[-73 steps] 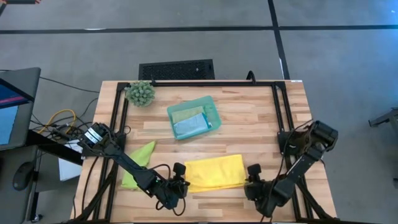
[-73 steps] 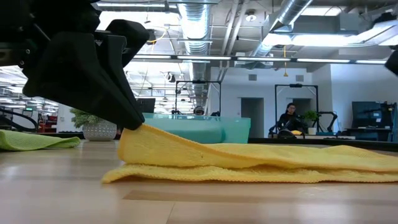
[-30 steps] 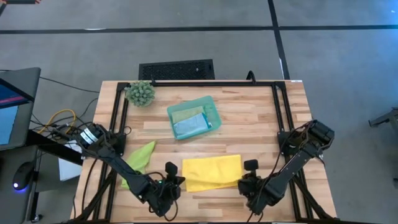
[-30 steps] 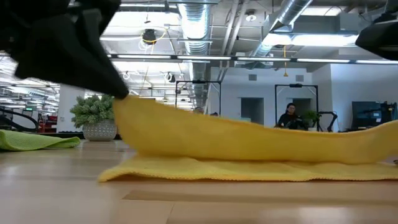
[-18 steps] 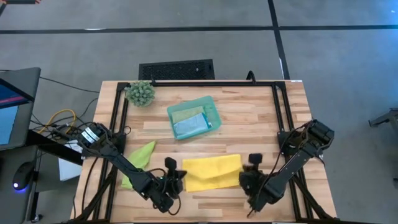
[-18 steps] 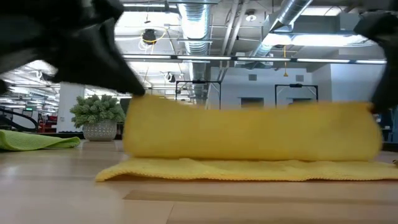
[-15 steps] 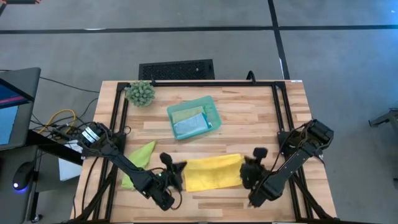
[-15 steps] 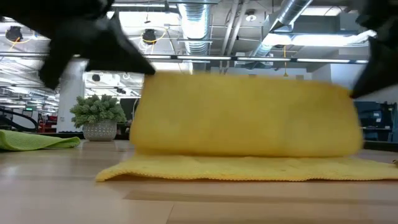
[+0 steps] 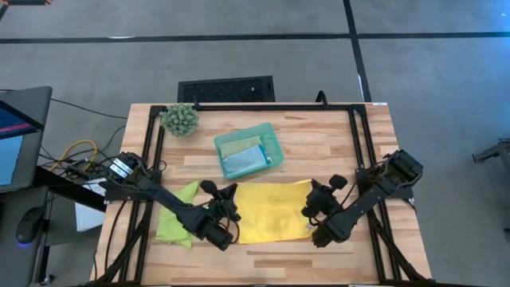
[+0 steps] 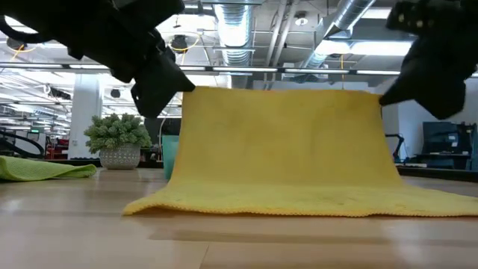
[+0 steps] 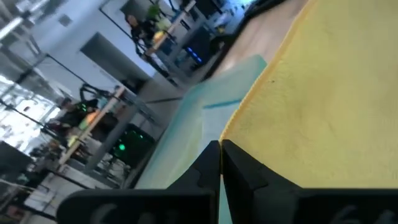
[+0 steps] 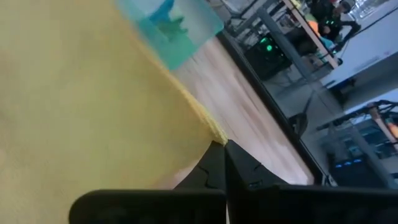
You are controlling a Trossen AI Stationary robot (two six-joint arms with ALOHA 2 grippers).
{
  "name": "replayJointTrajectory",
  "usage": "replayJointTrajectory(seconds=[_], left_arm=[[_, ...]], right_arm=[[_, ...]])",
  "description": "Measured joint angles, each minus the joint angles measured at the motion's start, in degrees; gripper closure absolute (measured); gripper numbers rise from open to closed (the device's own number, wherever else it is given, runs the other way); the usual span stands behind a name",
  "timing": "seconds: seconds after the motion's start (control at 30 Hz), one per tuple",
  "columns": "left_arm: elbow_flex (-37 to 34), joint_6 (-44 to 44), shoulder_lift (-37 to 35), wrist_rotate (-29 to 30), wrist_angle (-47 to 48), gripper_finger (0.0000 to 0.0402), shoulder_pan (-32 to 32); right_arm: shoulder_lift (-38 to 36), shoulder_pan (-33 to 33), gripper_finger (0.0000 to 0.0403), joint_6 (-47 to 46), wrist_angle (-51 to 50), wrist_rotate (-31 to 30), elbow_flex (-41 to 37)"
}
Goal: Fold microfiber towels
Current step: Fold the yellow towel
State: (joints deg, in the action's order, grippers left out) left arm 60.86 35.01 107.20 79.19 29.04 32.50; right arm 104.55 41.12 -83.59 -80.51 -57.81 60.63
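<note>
Left tool (image 9: 224, 199) and right tool (image 9: 312, 196) pinch the raised yellow towel's (image 10: 287, 142) corners.

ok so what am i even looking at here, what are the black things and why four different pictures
The black things are two robot arms at a wooden table. Each ends in a two-finger gripper. The high view looks straight down, the low view sits at tabletop level, and the other two pictures come from small cameras on each arm's wrist.

Both grippers are pinched shut on the soft yellow microfiber towel: the left gripper at one top corner, the right gripper at the other. Its top edge is lifted, so it hangs like a curtain in the low view with its lower edge lying on the wood.

A crumpled lime green towel lies beside the left arm. Farther back, a teal plastic tray holds a pale sage green towel and a light blue towel. A spiky green plant ball sits in the corner.
</note>
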Motion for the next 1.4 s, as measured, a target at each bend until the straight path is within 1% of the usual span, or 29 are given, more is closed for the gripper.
replayJointTrajectory(seconds=[0.07, 0.17, 0.27, 0.33, 0.43, 0.5, 0.63, 0.73, 0.83, 0.97, 1.1, 1.2, 1.3, 1.4], left_arm=[[0.0, -0.2, 0.0, -2.2, 0.0, 0.0401, -0.1], [0.0, -3.2, 0.0, -4.8, 0.0, 0.0401, 0.4], [0.0, -6.0, 0.0, -7.8, -0.1, 0.0401, 2.2], [0.0, -7.7, 0.0, -11.4, -0.2, 0.0401, 3.4], [0.0, -11.3, 0.0, -19.4, -1.0, 0.0401, 5.0], [-0.4, -14.7, 0.0, -24.3, -4.1, 0.0401, 5.8], [-2.3, -21.5, 0.1, -32.5, -13.4, 0.0401, 6.2], [-3.3, -24.6, 0.1, -38.0, -18.5, 0.0401, 5.8], [-3.7, -26.0, 0.1, -39.1, -20.7, 0.0401, 5.6], [-3.7, -27.1, 0.1, -39.1, -21.0, 0.0401, 5.6], [-3.8, -27.4, 0.1, -39.2, -22.6, 0.0401, 5.6], [-3.8, -29.5, 0.1, -40.0, -25.6, 0.0401, 5.8], [-3.8, -32.5, 0.1, -42.0, -29.5, 0.0401, 6.4], [-3.8, -34.4, 0.1, -45.4, -31.6, 0.0401, 6.5]], right_arm=[[0.0, 0.0, 0.0396, 1.5, 0.3, 1.1, -0.5], [0.0, 1.3, 0.0396, 4.6, 1.4, 2.8, -0.6], [0.0, 3.8, 0.0396, 8.8, 4.0, 6.4, -0.6], [0.0, 5.6, 0.0396, 12.3, 7.1, 9.6, -0.6], [0.0, 8.1, 0.0396, 18.8, 14.1, 14.7, -0.6], [0.0, 9.4, 0.0396, 23.2, 19.5, 17.4, -0.6], [0.0, 10.3, 0.0396, 32.8, 29.7, 23.7, -0.6], [0.0, 10.2, 0.0396, 35.9, 31.0, 27.2, -0.6], [0.0, 10.1, 0.0396, 35.5, 27.7, 28.6, -0.3], [0.0, 10.1, 0.0396, 34.3, 23.5, 29.0, 1.9], [0.0, 10.3, 0.0396, 34.4, 23.3, 31.3, 3.7], [0.0, 10.6, 0.0396, 34.5, 22.5, 32.7, 4.3], [0.0, 11.0, 0.0396, 34.5, 21.8, 33.6, 4.7], [0.0, 11.1, 0.0396, 34.5, 21.8, 35.4, 4.7]])
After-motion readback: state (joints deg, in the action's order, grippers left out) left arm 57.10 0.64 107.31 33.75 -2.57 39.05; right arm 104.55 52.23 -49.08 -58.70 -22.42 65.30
